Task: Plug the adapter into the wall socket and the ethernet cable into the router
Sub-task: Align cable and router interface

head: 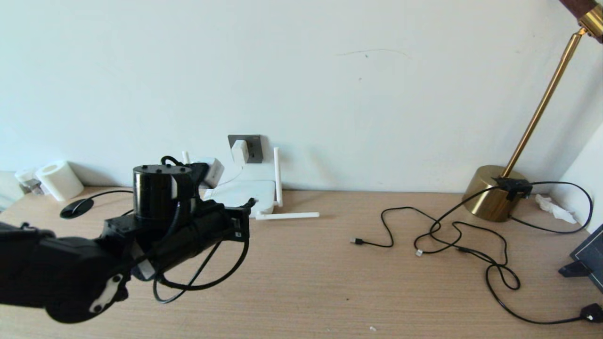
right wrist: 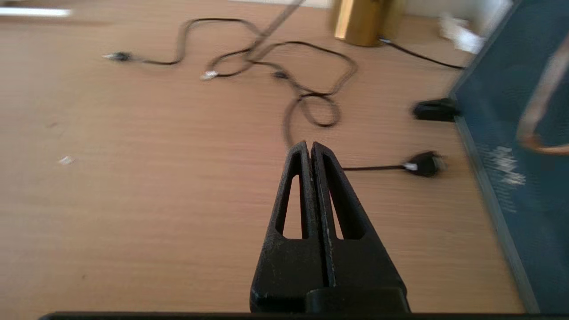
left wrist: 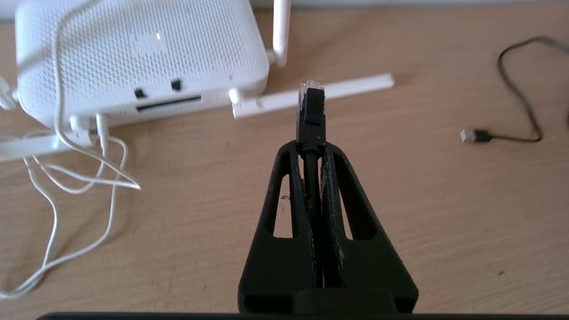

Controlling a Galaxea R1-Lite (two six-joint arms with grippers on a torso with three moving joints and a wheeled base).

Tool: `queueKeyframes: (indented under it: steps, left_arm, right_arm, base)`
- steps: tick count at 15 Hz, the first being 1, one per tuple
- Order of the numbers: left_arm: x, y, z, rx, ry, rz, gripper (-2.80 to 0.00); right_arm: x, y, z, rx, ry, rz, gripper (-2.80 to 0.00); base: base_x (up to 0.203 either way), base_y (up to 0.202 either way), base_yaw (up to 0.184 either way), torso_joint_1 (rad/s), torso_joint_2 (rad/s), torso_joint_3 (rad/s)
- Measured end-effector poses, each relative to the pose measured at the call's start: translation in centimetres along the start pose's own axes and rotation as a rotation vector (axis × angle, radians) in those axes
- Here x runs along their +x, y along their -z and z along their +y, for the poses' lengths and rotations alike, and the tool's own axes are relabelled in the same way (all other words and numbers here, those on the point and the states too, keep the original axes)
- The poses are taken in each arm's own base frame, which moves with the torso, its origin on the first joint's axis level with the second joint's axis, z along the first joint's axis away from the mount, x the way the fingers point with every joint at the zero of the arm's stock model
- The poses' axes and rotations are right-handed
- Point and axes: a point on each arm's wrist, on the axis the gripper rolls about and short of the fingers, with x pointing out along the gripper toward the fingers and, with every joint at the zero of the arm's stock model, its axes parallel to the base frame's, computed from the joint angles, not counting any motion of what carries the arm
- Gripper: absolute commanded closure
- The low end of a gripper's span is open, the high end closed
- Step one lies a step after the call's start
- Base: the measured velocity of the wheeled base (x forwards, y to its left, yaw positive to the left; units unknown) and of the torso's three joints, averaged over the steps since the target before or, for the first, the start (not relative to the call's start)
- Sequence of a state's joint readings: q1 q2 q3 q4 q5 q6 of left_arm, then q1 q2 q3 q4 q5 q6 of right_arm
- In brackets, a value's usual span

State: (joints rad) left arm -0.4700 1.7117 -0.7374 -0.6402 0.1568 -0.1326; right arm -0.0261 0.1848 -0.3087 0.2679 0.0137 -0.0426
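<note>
The left gripper (left wrist: 311, 146) is closed on the ethernet cable (left wrist: 310, 111), its clear plug just in front of the router (left wrist: 138, 49) on the table (head: 330, 282). The adapter (head: 239, 152) sits in the wall socket (head: 254, 146). The right gripper (right wrist: 310, 149) is closed, empty

one router (head: 242, 194), one adapter (head: 239, 151), one wall socket (head: 253, 145), one lamp (head: 494, 192), one paper roll (head: 60, 179)
</note>
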Motion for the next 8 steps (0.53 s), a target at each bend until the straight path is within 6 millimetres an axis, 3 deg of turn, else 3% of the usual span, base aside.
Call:
queueKeyframes:
  steps: [4, 8]
  left_arm:
    - [0.6, 1.0, 0.2, 0.004, -0.058, 0.042, 0.00]
    - [0.2, 3.0, 0.7, 0.010, -0.077, 0.108, 0.00]
  right_arm:
    - [0.3, 4.0, 0.2, -0.006, -0.049, -0.049, 0.00]
    - [0.8, 5.0, 0.3, -0.015, -0.060, -0.105, 0.00]
  base:
    - [0.000, 0.000, 0.000, 0.000, 0.00, 0.000]
    - [0.000, 0.000, 0.000, 0.000, 0.00, 0.000]
